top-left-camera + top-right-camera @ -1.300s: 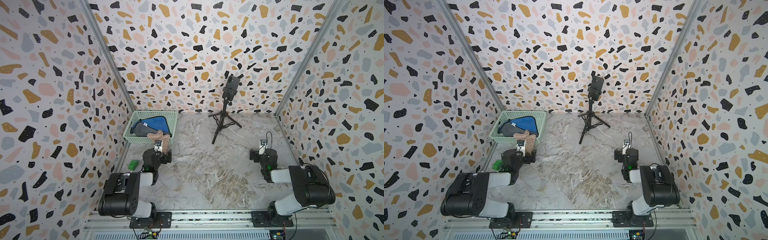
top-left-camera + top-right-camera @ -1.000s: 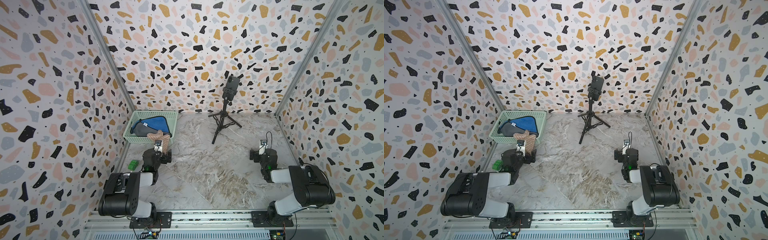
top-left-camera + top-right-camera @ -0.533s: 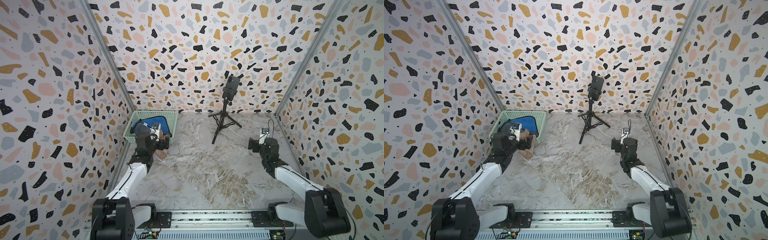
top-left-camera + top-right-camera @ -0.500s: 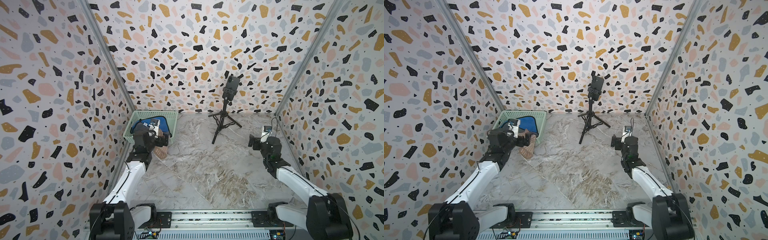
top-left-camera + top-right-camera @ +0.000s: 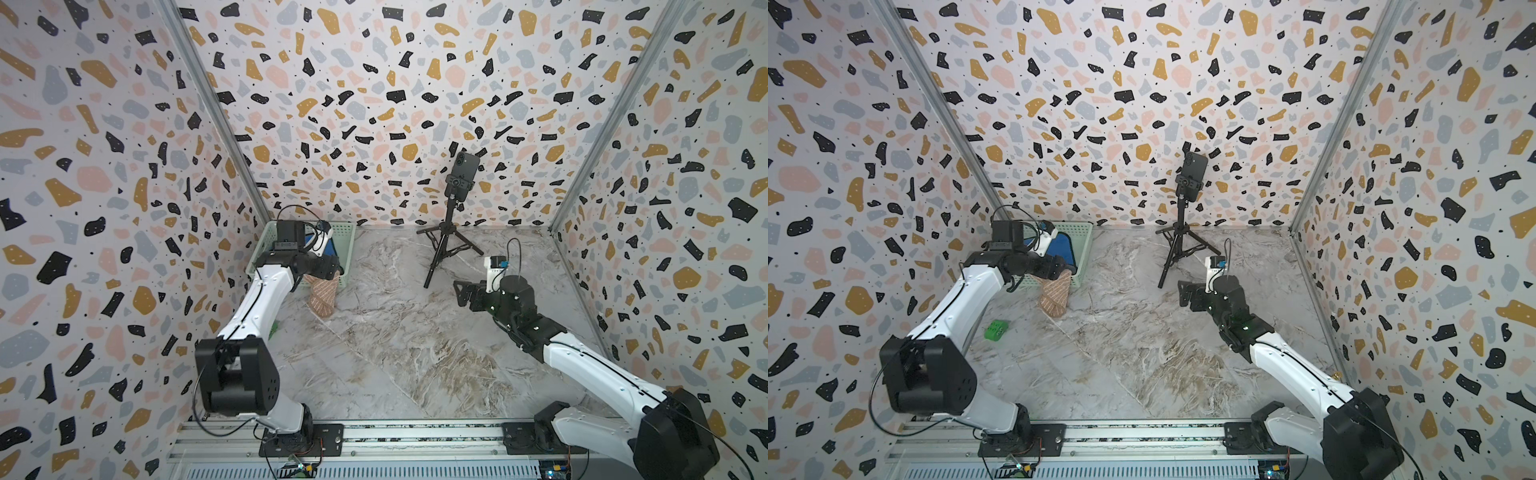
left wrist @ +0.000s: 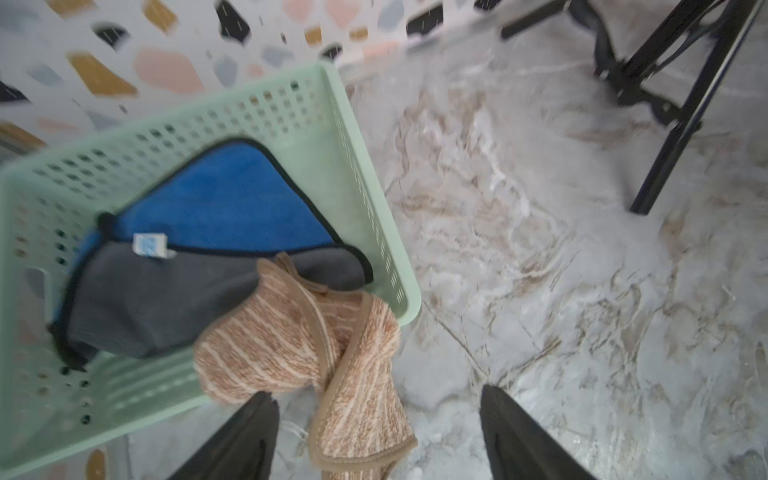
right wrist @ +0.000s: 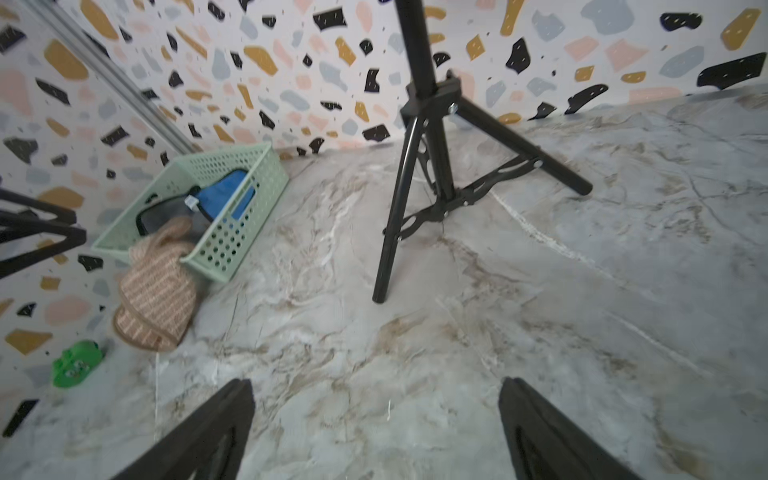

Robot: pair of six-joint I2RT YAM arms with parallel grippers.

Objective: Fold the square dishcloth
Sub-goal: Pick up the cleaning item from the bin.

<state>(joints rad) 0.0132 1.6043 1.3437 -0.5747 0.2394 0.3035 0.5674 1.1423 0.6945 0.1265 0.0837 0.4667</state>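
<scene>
The dishcloth [image 5: 324,293] [image 5: 1054,297] is tan with pale stripes and a brown hem. It hangs crumpled over the near corner of the green basket [image 5: 350,249] and down onto the marble table. My left gripper [image 5: 331,268] [image 6: 377,395] hovers just above it, open. In the left wrist view the dishcloth [image 6: 332,340] lies between the wide-apart fingers, closer to one of them and gripped by neither. My right gripper [image 5: 461,291] [image 7: 374,382] is open over bare table on the right, holding nothing. The dishcloth [image 7: 156,291] lies far across from it.
The basket [image 6: 374,199] also holds a blue cloth [image 6: 224,199] and a grey cloth [image 6: 158,299]. A phone on a black tripod [image 5: 446,245] stands at the back middle. A small green block [image 5: 995,330] lies by the left wall. Patterned walls enclose three sides.
Both arms have unfolded from low positions near the front rail and reached forward. The left gripper has travelled up over the basket corner and dishcloth. The right gripper has moved toward the table's middle.
</scene>
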